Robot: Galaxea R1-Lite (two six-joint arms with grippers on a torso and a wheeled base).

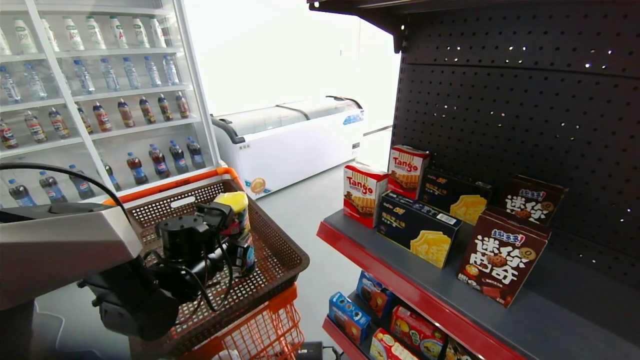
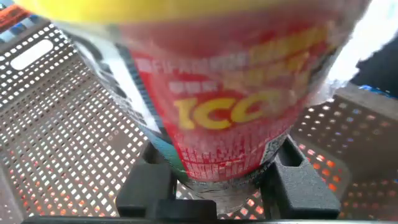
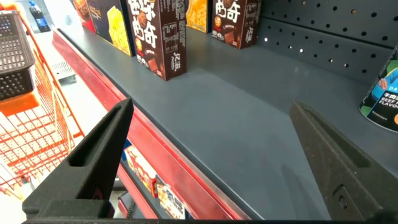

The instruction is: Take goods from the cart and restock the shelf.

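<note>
**Canister gripped in the cart, shelf space open**

Canister [image 1: 238, 220], tall and round with a yellow lid and a red shrink-wrapped label, stands upright in the brown cart [image 1: 295, 257] at about 8 o'clock in the head view. The left tool [image 2: 222, 190] pinches its lower body from both sides.

It is probably light and fairly stiff, but the glossy wrap looks slippery and thin walls could dent. A firm, unhurried squeeze low on the body, below the label's middle, seems safest, keeping it vertical.

The right tool [image 3: 211, 106] hangs spread and empty above bare grey shelf [image 1: 560, 310] at 4 o'clock, just beside the brown biscuit boxes [image 1: 500, 262].
</note>
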